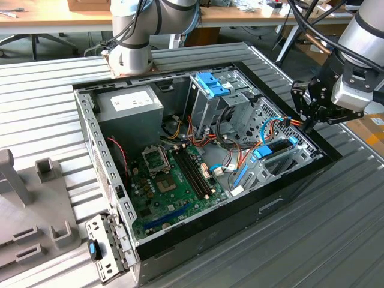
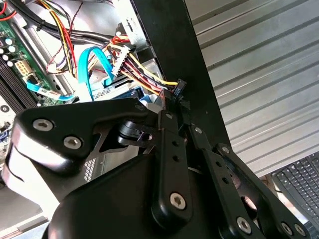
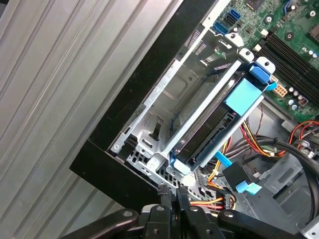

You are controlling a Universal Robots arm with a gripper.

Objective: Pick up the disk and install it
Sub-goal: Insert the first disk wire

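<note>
Pincer (image 3: 175, 192) closed tight, holding nothing, near the disk (image 3: 212, 133) inside the computer case (image 3: 149, 79).

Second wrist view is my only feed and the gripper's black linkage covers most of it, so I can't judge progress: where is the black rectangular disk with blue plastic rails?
Observer: The black rectangular disk with blue plastic rails lies in the grey metal drive bay, in the first wrist view.
Operator: Is the gripper holding it?
Observer: No. The gripper is shut, just off the disk's end nearest it.
Operator: Where is that in the case?
Observer: At the corner of the black computer case on the exterior view's right.
</note>
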